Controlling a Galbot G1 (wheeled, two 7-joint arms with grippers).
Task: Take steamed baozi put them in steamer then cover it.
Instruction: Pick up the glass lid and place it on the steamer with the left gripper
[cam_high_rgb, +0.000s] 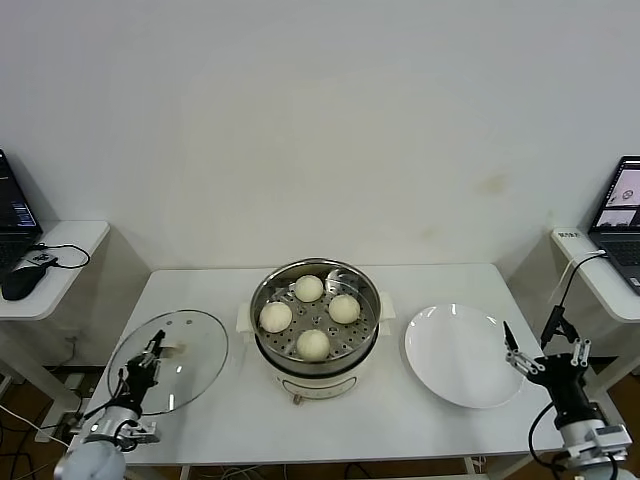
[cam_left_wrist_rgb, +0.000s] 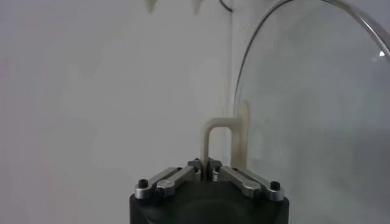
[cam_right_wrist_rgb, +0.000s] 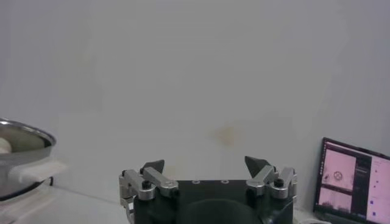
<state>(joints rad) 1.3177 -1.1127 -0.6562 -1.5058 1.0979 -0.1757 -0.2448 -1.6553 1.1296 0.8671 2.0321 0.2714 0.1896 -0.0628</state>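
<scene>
Several cream-white baozi (cam_high_rgb: 313, 343) lie on the perforated tray inside the steel steamer (cam_high_rgb: 365, 300) at the table's middle, uncovered. The glass cover (cam_high_rgb: 195, 345) lies flat on the table to its left. My left gripper (cam_high_rgb: 155, 352) is over the cover, shut on its cream bar handle (cam_left_wrist_rgb: 210, 137), with the glass (cam_left_wrist_rgb: 317, 109) beside it. My right gripper (cam_high_rgb: 545, 355) stands open and empty at the right edge of the white plate. Its spread jaws (cam_right_wrist_rgb: 206, 163) face the wall, with the steamer's rim (cam_right_wrist_rgb: 24, 143) far off to one side.
An empty white plate (cam_high_rgb: 460, 350) lies right of the steamer. Side tables flank the work table: a laptop and mouse (cam_high_rgb: 20, 283) on the left one, a laptop (cam_high_rgb: 622, 215) with a cable on the right one. The wall stands close behind.
</scene>
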